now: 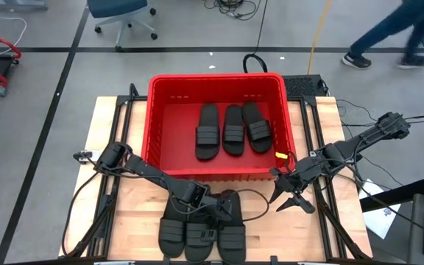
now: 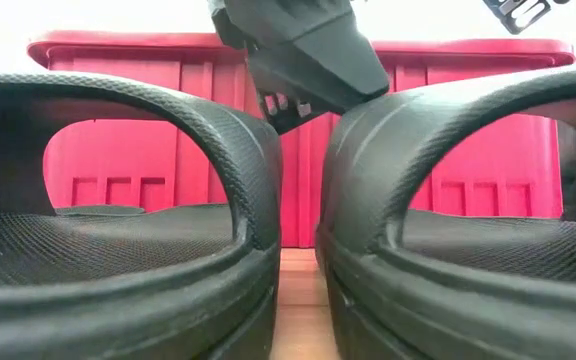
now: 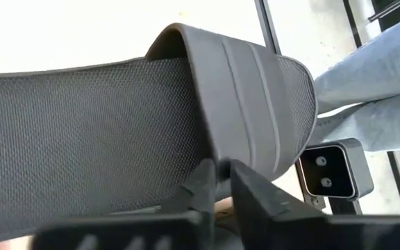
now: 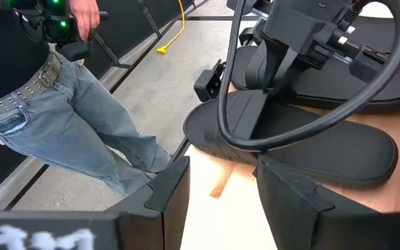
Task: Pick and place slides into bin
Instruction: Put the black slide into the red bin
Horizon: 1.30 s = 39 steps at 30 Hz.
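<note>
Resting on the pale wooden table (image 1: 124, 213), the large rectangular red plastic bin (image 1: 216, 82) with ribbed, slotted walls is found at twelve o'clock from the table's middle, and three matte black rubber slide sandals (image 1: 232, 129) are already laid side by side inside it. Three more slides (image 1: 202, 237) are left in a row on the bare wood at six o'clock, so the task is judged about half done. The left gripper (image 1: 218, 210) is positioned low over this outer row, at the inner side of the right-hand sandal (image 1: 232, 234), and its fingers (image 3: 207, 182) are seen drawn narrow against the ribbed strap edge, which appears to be pinched between them, though a firm hold cannot be confirmed. The right gripper (image 1: 291, 197) is held at four o'clock, just outside the bin's near right corner, with its fingers partly open and nothing between them. A person in jeans (image 4: 61, 132) is visible beside the table.
</note>
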### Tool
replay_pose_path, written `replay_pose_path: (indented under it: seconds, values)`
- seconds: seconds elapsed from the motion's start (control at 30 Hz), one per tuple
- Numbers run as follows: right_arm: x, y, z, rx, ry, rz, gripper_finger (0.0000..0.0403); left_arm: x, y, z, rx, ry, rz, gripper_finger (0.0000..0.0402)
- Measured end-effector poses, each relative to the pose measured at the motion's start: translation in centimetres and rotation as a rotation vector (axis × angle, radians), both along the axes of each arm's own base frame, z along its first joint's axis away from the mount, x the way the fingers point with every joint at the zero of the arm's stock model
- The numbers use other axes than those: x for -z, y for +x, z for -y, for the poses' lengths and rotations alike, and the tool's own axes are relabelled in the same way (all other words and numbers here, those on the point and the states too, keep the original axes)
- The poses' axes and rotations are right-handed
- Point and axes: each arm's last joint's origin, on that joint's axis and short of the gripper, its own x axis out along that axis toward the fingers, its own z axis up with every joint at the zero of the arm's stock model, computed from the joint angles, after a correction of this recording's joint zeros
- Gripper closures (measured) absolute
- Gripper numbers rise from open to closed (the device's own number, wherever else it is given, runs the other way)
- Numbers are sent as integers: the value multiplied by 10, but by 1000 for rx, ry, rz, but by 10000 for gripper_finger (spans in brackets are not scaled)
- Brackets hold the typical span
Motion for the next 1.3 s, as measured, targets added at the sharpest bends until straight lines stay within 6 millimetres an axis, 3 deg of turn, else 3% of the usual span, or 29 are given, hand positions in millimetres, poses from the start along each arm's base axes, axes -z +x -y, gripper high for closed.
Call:
replay_pose_path:
  seconds: [0.07,0.37,0.7,0.9,1.17,1.3]
  values:
    - [0,0,0,0,0,0,248,0,0,0,6,1,2,391]
    - [0,0,0,0,0,0,248,0,0,1,5,-2,6,398]
    - [0,0,0,0,0,0,248,-4,6,2,-22,-18,73,322]
    - [0,0,0,3,-2,0,248,13,9,5,-51,-58,-4,280]
    - [0,0,0,5,-2,1,248,16,15,9,-15,-124,40,274]
    - [0,0,1,24,-12,7,248,16,14,9,19,-145,35,292]
